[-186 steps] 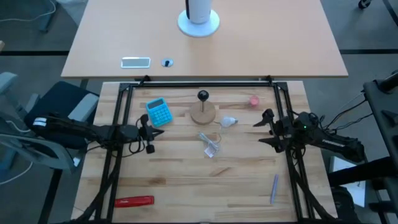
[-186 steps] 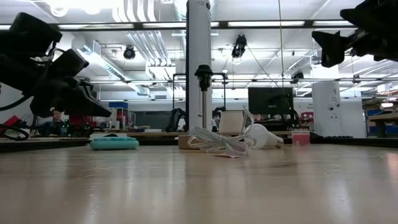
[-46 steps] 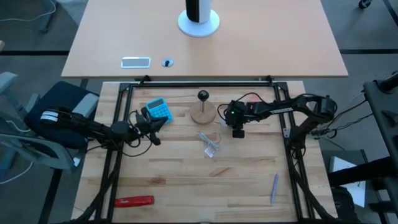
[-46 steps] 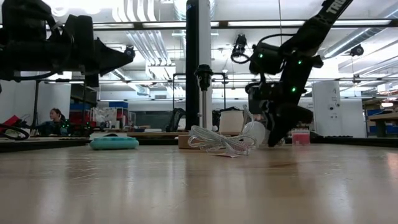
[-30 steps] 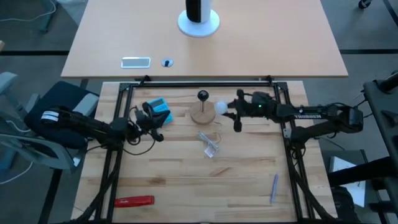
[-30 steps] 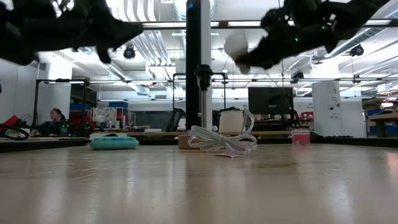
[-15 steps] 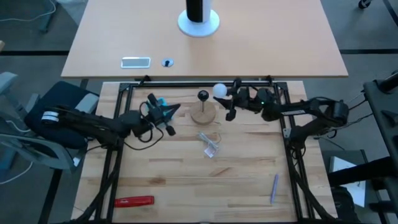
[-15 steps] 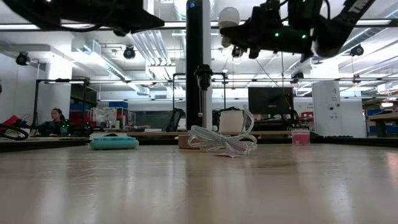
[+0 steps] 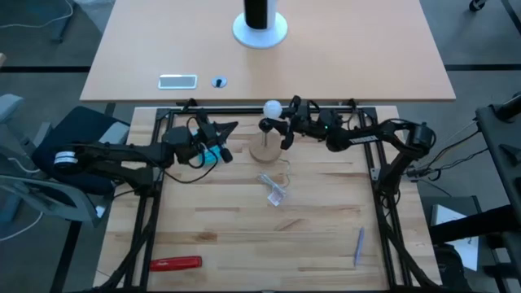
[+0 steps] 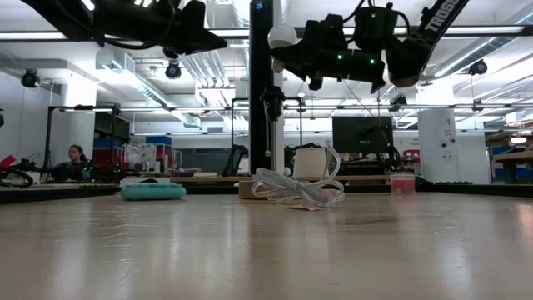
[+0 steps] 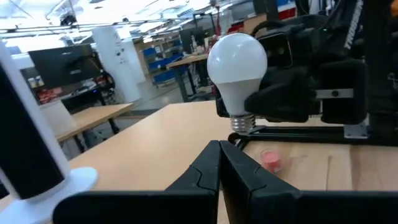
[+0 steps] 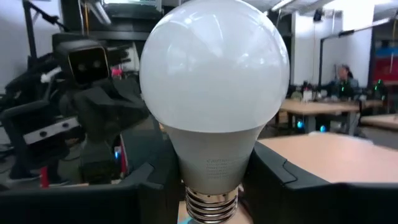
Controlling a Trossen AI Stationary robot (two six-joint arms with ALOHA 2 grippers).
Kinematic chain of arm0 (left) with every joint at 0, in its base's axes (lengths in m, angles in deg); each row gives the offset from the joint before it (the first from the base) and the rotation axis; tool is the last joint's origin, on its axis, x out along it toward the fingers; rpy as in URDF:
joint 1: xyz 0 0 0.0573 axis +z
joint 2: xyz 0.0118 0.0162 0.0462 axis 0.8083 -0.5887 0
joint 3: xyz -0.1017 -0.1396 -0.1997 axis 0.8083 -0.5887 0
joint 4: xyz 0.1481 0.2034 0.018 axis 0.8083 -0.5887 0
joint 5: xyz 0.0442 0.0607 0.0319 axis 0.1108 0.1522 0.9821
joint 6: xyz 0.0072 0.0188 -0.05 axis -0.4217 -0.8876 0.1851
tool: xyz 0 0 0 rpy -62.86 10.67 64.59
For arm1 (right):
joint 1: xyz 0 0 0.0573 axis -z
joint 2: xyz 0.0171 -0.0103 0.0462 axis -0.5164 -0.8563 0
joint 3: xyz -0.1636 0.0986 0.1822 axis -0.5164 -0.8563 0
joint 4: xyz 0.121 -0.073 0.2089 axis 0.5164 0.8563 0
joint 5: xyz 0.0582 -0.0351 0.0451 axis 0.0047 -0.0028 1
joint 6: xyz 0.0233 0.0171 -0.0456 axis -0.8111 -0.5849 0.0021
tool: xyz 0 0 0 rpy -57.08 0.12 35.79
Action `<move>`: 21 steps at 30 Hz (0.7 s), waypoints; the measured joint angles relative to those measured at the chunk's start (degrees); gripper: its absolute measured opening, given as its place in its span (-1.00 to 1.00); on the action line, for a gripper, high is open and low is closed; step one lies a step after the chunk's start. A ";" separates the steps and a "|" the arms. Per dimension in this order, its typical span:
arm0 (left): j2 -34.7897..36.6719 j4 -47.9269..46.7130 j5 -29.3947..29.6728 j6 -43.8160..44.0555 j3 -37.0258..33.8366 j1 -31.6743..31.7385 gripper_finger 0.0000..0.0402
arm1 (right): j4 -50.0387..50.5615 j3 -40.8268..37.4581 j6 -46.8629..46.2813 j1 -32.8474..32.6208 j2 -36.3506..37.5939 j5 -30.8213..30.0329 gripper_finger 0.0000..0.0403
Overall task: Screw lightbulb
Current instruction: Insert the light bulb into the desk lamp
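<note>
— Big pale wooden bench, both dark arms up off it. What's the right gripper got?

— It's clamped on the small white globe lightbulb, fingers on the neck beside the silvery screw base, globe pointing up. The bulb hangs in the air near the black socket post on the round wooden disc.

— And the left gripper?

— Raised over the teal calculator, its dark fingers pressed together, holding nothing. A bundled whitish cord lies in front of the disc.
</note>
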 joint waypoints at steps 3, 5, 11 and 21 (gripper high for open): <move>-0.01 0.28 -1.85 0.09 0.10 0.07 -1.00 | 3.63 0.64 0.05 0.20 0.10 -0.03 -0.42; -0.60 1.06 -2.86 0.11 1.02 0.07 -1.00 | 4.91 0.87 0.03 0.38 0.10 -0.03 -0.42; -5.76 1.50 -3.00 -0.38 6.56 0.12 -1.00 | 5.27 1.15 -0.42 0.65 0.10 -0.36 -0.42; -13.73 1.60 -3.04 -6.92 16.53 1.03 -1.00 | 7.44 1.15 -2.62 0.83 0.10 -1.91 -0.42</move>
